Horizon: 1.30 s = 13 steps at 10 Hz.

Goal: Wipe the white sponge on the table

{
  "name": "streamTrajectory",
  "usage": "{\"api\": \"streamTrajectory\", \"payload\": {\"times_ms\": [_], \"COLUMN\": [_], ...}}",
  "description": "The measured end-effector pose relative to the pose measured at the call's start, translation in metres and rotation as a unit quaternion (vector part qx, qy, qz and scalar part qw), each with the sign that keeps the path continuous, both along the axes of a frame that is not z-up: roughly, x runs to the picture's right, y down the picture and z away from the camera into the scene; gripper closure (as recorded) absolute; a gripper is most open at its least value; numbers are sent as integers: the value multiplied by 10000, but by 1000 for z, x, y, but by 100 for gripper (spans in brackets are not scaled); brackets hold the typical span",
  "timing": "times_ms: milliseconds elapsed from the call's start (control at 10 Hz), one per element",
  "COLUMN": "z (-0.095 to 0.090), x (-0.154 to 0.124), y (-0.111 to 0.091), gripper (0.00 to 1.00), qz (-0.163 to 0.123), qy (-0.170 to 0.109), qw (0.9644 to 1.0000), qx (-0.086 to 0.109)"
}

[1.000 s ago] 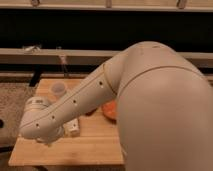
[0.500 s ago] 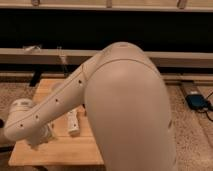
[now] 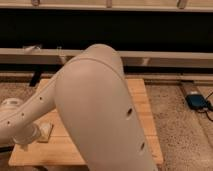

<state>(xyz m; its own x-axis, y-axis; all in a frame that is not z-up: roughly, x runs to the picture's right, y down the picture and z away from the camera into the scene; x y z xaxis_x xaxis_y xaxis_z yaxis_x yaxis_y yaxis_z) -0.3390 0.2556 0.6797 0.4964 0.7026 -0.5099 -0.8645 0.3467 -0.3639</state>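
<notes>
Dark panelling with pale rails runs along the back of the room, above a speckled floor and a light wooden table (image 3: 142,107); the robot's bulky white arm (image 3: 95,115) fills the middle of the view and reaches down to the gripper (image 3: 25,142), which hangs low over the table's near corner. Its jaws stand spread, with nothing visibly clamped between them. Just beside the gripper, on the side toward the table's middle, lies the white sponge (image 3: 46,131), flat on the planks and partly hidden behind the wrist. Far across the table from the gripper, on the floor, sits a small blue device (image 3: 197,101) with a cable. The risk, as I judge it, is a descent slightly off to one side: landing on the pad's edge would shove or flip so light a thing rather than pin it, and with the table's edge close by the gripper a careless stroke could sweep the sponge off; the arm also hides much of the tabletop, so anything standing there might get knocked
</notes>
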Motion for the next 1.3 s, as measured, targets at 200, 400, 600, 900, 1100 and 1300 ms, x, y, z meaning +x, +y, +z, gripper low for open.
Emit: {"api": "streamTrajectory", "payload": {"times_ms": [200,400,600,900,1100,1300], "z": [20,48,71,87,92,94], "x": [-18,-28,-25,-16,-12,-14], "y": [0,-5,-12,-24,-28,-27], "gripper": [35,35,35,35,35,35], "qz": [130,393,619,884,982,1013], "qy": [191,493,719,877,923,931], "qw": [9997,9978,9951,9917,9904,9901], "qx": [-91,-181,-265,-305,-303,-281]}}
